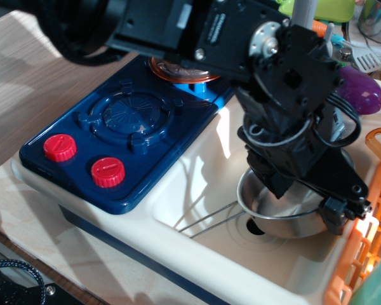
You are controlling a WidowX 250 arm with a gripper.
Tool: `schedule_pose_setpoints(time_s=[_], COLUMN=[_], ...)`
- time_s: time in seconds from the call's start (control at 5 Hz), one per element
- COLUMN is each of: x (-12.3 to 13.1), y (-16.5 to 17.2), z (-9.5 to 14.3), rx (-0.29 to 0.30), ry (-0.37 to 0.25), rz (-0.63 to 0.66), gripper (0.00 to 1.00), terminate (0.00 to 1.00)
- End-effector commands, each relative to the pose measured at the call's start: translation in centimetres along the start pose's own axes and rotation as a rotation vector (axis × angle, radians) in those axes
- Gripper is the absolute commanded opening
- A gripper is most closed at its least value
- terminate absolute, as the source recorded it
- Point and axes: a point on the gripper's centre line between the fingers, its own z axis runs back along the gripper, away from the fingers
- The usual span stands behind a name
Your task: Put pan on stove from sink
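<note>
Pan [276, 219] in sink [197, 184], right beneath black claw [308, 200], jaws apart astride its rim.

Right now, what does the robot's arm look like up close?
The arm is all black and chunky, made of boxy blocks joined together. One block has a round silver metal disc with little screws, and another carries small white writing too blurry to read. Thin black cables loop around its lower part. The gripper at the bottom is black too, with dark angular fingers.

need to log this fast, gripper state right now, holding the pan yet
gripper: down at the pan in the sink, jaws spread across the pan's bowl; not holding it yet.
</note>
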Motion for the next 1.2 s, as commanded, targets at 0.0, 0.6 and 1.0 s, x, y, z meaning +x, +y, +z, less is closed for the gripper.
schedule_pose_setpoints(time_s=[0.0,0.6,1.0], x=[0.1,1.9,3.2], y=[0.6,-0.2,0.2], z=[-1.1,1.9,5.1], rx=[-0.012,0.079,0.169], ry=[-0.032,0.034,0.077], rz=[0.013,0.052,0.078], gripper=[0.00,0.00,0.00], terminate=[0.00,0.00,0.00])
